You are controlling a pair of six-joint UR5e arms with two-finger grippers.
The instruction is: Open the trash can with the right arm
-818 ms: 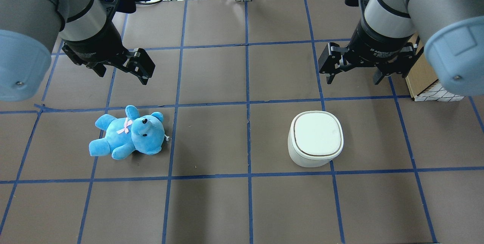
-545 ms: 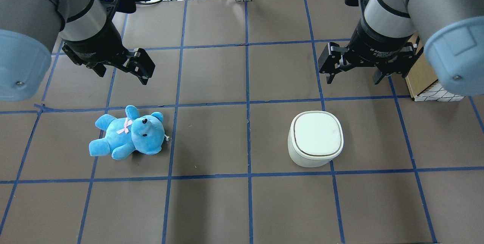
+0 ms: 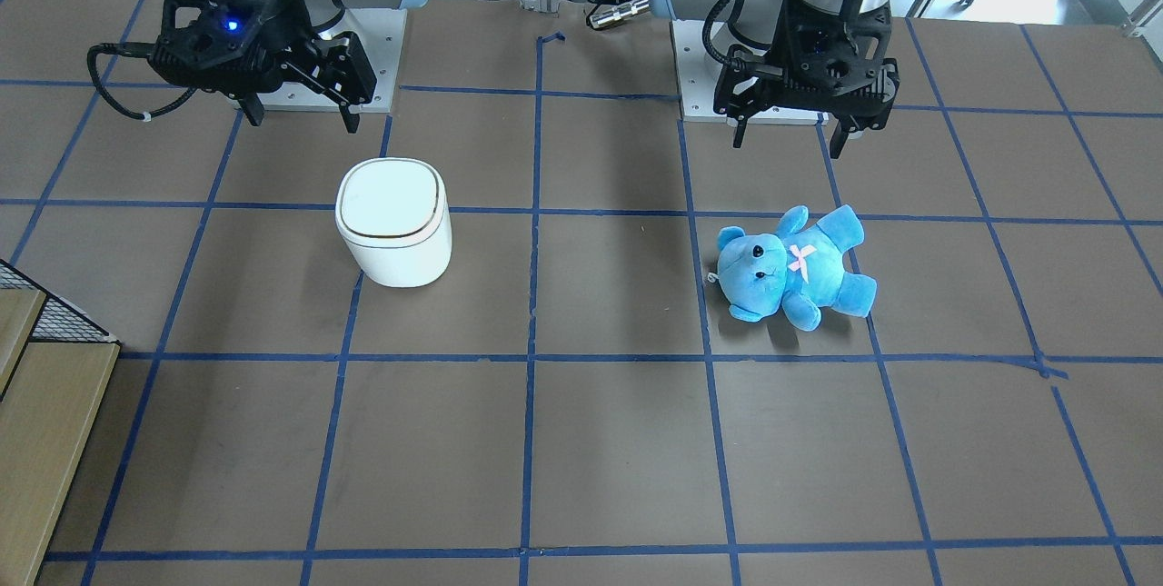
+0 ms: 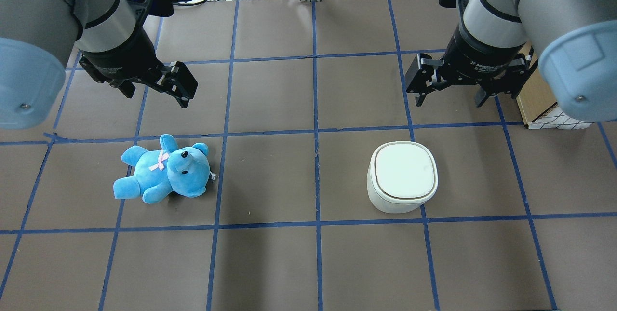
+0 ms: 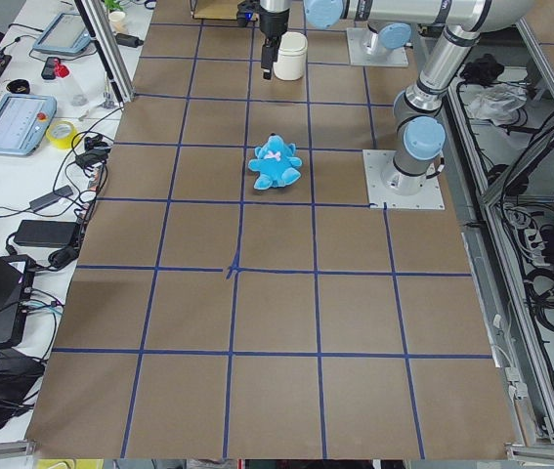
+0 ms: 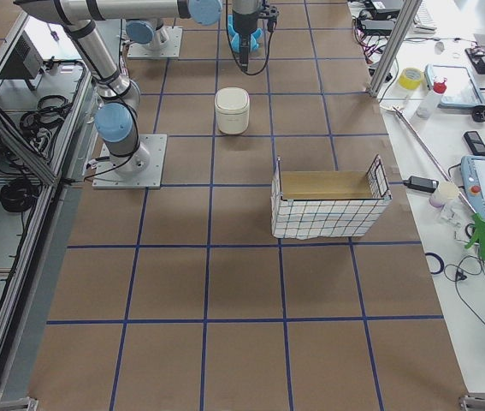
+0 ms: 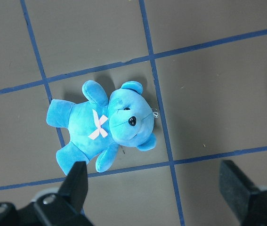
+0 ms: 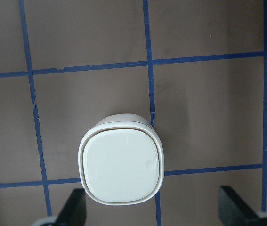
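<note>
Table (image 4: 270,263): brown top w/ blue tape grid; carries all items below.

Right arm (image 4: 501,12): grey, blue joint caps. Its gripper (image 4: 450,100) hangs high near the trash can, not touching it. Fingers spread wide, nothing between them. Wrist view looks straight down on the can, so prob. being lined up for a descent.

Left arm (image 4: 72,17): its gripper (image 4: 157,98) is also raised, fingers wide, empty. Sits on teddy's side, apparently parked, since the task names the right arm only.

Box (image 6: 328,205): wire-sided, cardboard-lined, open top. At table edge on robot's right, apart from can; no evident role.

Trash can (image 4: 404,176): white, upright, right half of table, over a tape line. Lid (image 8: 122,165) flat and shut, gold line unbroken all round. Opening not yet begun; whether lid wants a press or a lift, can't tell.

Teddy (image 4: 166,171): blue, face up, left half, well apart from can.
</note>
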